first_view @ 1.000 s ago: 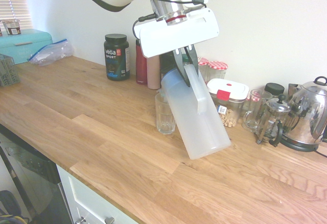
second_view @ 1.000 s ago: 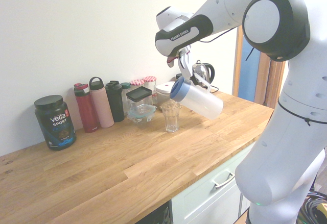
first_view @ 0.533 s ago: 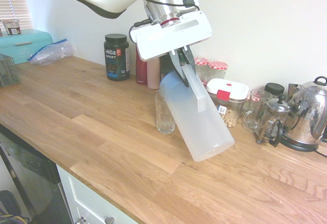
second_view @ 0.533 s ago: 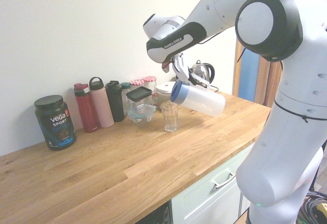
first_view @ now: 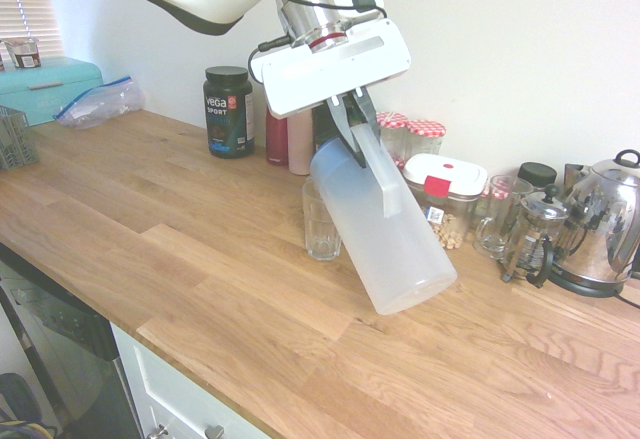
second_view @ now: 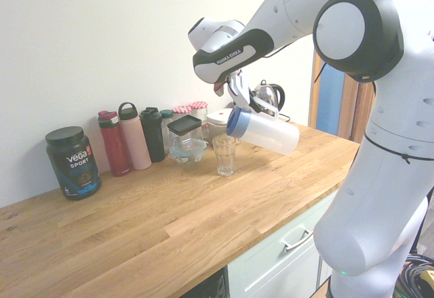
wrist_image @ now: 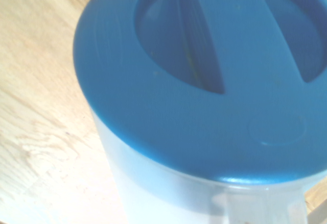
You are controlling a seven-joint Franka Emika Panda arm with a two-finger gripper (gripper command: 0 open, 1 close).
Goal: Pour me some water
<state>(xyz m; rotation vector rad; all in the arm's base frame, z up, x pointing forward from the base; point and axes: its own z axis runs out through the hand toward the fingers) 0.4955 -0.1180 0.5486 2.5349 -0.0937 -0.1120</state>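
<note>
Bright, even daylight in ext. views, soft shadows on worktop (first_view: 200,259); wrist view blurred, blue lid (wrist_image: 204,81) out of focus.

A translucent white plastic pitcher (first_view: 385,229) with a blue lid (wrist_image: 204,81) is hanging tilted above the wooden counter (first_view: 200,259), lid end lowered toward a clear ribbed drinking glass (first_view: 322,222). The glass is standing upright on the counter, nearer its wall edge, and is looking empty.
</note>
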